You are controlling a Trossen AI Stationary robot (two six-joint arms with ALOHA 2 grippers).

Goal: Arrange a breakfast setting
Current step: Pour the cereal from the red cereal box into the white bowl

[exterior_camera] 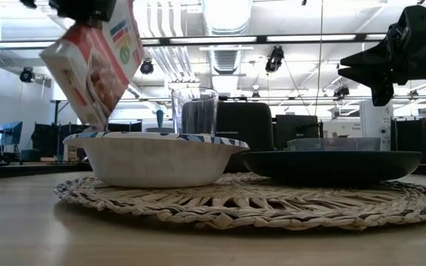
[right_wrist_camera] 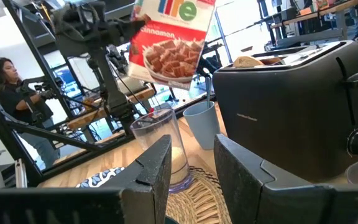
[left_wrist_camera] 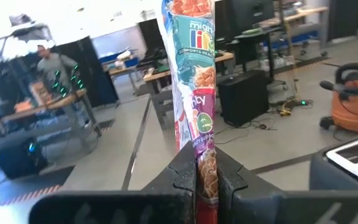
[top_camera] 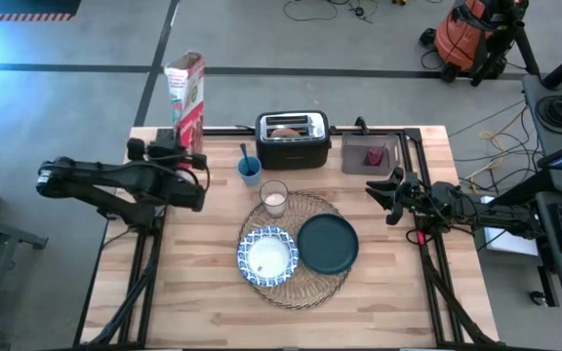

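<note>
The round woven placemat (top_camera: 305, 283) lies mid-table. On it rest the blue-and-white bowl (top_camera: 268, 256), the dark teal plate (top_camera: 328, 244) and, at its far edge, the glass of milk (top_camera: 274, 198). A dark-red item (top_camera: 373, 155) lies in a clear tub at the far right. My left gripper (top_camera: 189, 148) is shut on a red cereal box (top_camera: 185, 93) above the table's far left; the box shows tilted in the low view (exterior_camera: 95, 63). My right gripper (top_camera: 386, 191) is open and empty above the table's right side, right of the plate. My left gripper pinches the cereal box between its two fingers, which lie on the two broad faces at one end (left_wrist_camera: 205, 171), the narrow side panel showing between them. The box is lifted clear of the table and tilted, reaching out past the fingers toward the far edge.
A black-and-silver toaster (top_camera: 293, 136) with bread in it stands at the far middle. A small blue cup (top_camera: 250, 172) with a thin handle sticking out stands between toaster and glass. People show in the room beyond the table.
</note>
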